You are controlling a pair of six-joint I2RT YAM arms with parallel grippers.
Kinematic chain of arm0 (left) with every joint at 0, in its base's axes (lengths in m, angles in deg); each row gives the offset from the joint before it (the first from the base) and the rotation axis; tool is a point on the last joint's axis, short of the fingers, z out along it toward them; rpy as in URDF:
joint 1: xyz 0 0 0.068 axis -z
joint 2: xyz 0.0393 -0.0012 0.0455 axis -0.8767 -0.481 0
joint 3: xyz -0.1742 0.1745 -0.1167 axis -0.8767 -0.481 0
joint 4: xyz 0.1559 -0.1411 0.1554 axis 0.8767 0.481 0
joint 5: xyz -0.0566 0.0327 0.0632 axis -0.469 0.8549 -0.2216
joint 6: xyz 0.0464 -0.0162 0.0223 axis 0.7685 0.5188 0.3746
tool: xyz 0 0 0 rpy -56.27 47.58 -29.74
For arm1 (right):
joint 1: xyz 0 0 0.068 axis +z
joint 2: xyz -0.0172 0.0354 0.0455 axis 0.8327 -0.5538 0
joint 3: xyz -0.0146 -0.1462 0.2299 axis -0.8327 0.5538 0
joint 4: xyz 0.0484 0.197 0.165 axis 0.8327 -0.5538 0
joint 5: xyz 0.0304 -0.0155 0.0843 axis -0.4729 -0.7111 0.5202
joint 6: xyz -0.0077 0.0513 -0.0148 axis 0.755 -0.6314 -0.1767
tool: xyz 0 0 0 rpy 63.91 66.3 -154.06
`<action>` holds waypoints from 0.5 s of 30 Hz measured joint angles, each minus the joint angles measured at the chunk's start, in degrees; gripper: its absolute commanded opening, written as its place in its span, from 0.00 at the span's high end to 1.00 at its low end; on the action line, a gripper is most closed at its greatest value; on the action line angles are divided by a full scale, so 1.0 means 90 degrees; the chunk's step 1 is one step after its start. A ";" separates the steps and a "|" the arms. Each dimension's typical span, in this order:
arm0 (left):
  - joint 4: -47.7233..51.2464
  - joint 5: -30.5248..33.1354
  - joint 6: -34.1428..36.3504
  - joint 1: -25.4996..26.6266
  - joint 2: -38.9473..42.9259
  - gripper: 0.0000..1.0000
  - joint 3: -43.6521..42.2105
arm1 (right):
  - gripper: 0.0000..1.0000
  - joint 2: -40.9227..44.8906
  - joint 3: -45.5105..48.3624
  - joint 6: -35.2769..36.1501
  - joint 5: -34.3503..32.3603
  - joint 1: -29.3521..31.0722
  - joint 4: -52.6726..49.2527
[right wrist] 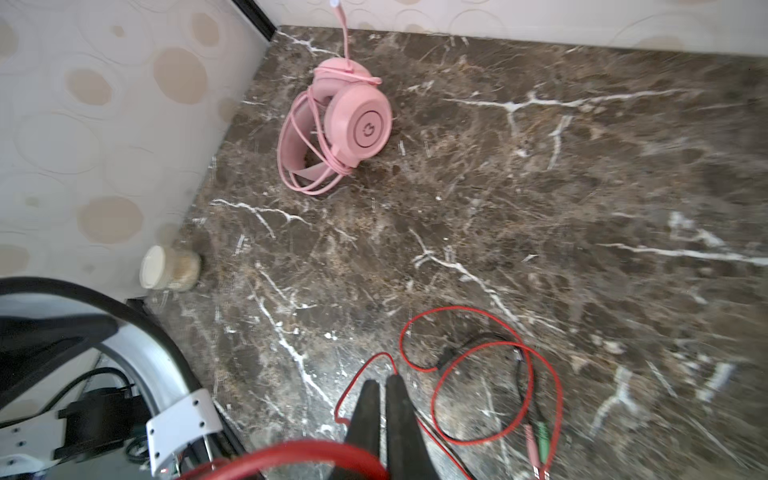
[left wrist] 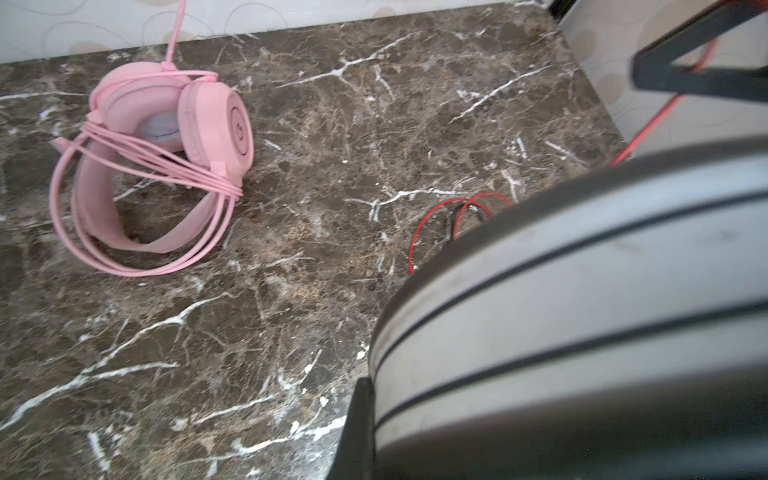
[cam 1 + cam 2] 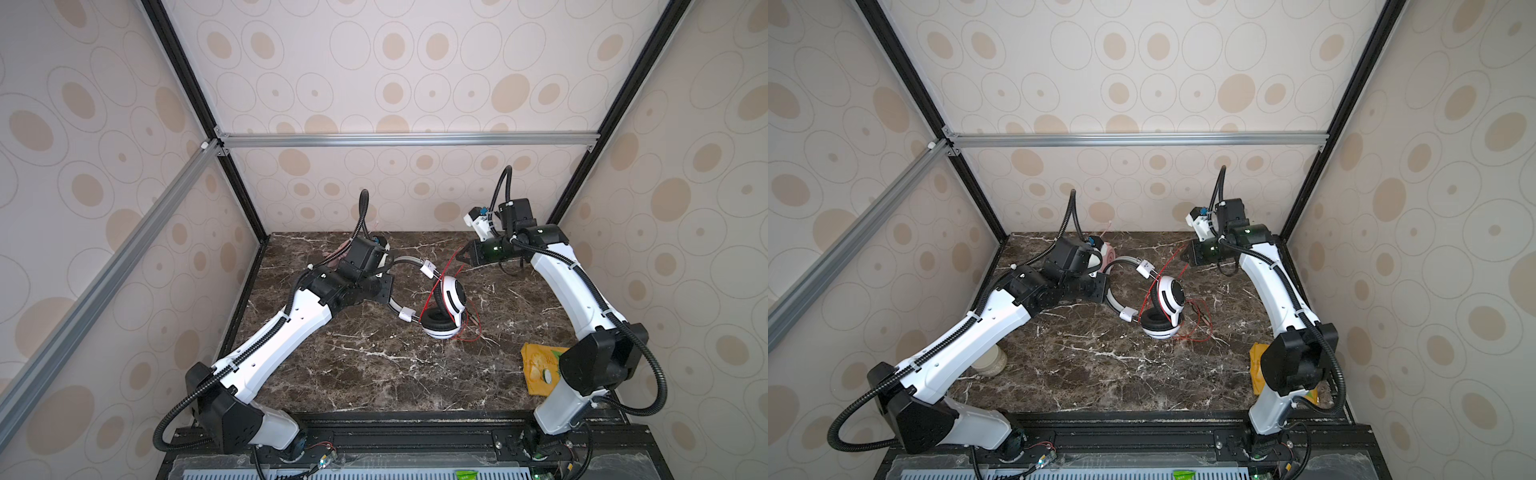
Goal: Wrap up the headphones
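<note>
The white-and-black headphones [image 3: 451, 297] [image 3: 1169, 297] hang in the air over mid-table with their earcups folded together. My left gripper [image 3: 384, 286] [image 3: 1098, 289] is shut on their silver headband [image 2: 582, 311], which fills the left wrist view beside one dark finger [image 2: 359, 428]. The thin red cable [image 1: 433, 400] loops loosely on the marble and rises to my right gripper [image 3: 460, 257] [image 1: 382, 380], whose jaws are pinched on it at the tips. Its pink and green plugs [image 1: 536, 440] rest on the table. The pink headphones [image 2: 166, 158] [image 1: 345, 124] sit at the back left, with their cable coiled round them.
A small jar with a cream lid [image 1: 166, 268] [image 3: 990, 361] stands by the left wall. A yellow packet [image 3: 540, 365] lies at the front right, partly under the right arm. Patterned walls close in three sides of the marble table [image 3: 374, 374].
</note>
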 measured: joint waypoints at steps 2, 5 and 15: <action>-0.0185 -0.0202 -0.0041 0.0000 -0.0002 1.00 0.0000 | 0.91 -0.0090 0.0345 -0.0282 0.0464 -0.0032 0.0381; -0.0376 -0.0357 -0.0107 -0.0010 -0.0058 1.00 0.0039 | 0.90 -0.0180 0.0988 -0.0789 0.0962 -0.0032 0.1073; -0.0153 0.0019 -0.0228 -0.0155 -0.1163 1.00 0.1732 | 0.68 -0.0182 0.2300 -0.1736 0.1316 -0.0039 0.2246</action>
